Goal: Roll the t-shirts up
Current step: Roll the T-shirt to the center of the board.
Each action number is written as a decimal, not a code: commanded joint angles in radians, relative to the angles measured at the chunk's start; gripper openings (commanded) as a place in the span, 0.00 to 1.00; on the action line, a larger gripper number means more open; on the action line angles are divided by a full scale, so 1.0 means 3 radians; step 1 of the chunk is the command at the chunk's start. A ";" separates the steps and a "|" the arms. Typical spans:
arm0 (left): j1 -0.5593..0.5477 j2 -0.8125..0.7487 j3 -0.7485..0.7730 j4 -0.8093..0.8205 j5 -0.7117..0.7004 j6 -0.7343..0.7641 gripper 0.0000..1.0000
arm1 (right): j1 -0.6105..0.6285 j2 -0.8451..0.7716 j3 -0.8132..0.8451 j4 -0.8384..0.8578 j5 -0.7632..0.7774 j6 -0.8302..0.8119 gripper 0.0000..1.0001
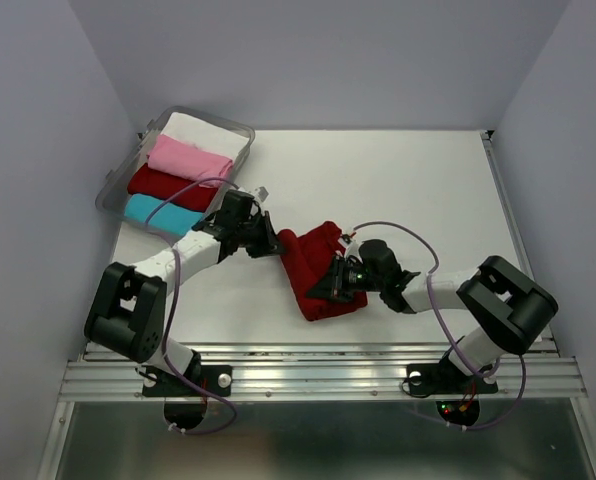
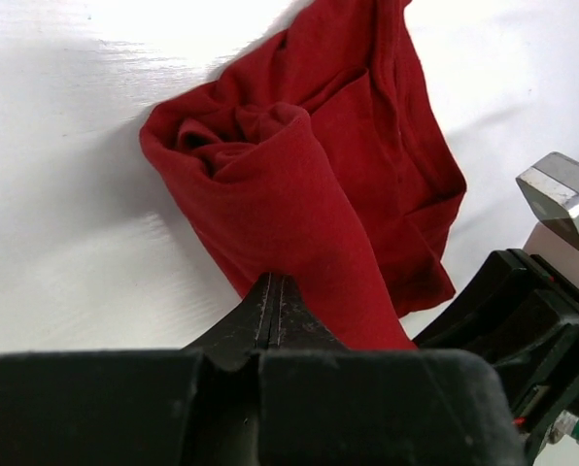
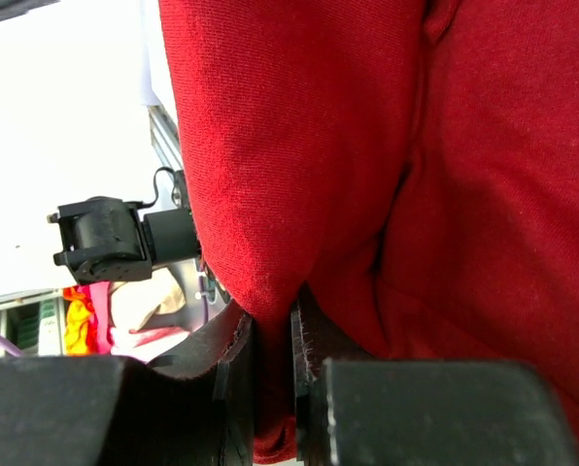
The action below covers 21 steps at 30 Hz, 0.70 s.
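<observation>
A large dark red t-shirt (image 1: 318,270) lies crumpled and partly rolled on the white table, between the two arms. In the left wrist view its rolled end (image 2: 299,175) faces the camera. My left gripper (image 1: 274,243) is at the roll's left end. Its jaws (image 2: 272,282) are pressed together, their tip at the cloth's edge, and no cloth shows between them. My right gripper (image 1: 330,285) is at the shirt's near left side. It is shut on a fold of the red cloth (image 3: 367,146), which hangs down between its fingers (image 3: 270,330).
A clear plastic bin (image 1: 113,190) stands at the back left. It holds rolled t-shirts: white (image 1: 203,133), pink (image 1: 186,158), dark red (image 1: 168,185) and cyan (image 1: 158,212). Grey walls enclose the table. A metal rail (image 1: 318,375) runs along the near edge.
</observation>
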 commanded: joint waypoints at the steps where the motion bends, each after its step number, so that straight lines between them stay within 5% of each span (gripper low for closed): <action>1: -0.0069 0.0155 0.0165 0.0115 0.0069 0.0045 0.00 | -0.0058 0.0084 -0.0055 0.0323 -0.0216 0.0074 0.01; 11: -0.0151 0.0483 0.0400 0.0161 0.0110 0.0060 0.00 | -0.0160 0.0161 -0.0126 0.0400 -0.0298 0.0140 0.03; 17: -0.0218 0.0692 0.0544 0.0156 0.0120 0.0081 0.00 | -0.0191 0.0039 -0.0065 0.0023 -0.0115 -0.0018 0.50; 21: -0.0243 0.0779 0.0590 0.0156 0.0115 0.0081 0.00 | -0.0191 -0.0242 0.0068 -0.0550 0.0162 -0.0232 0.65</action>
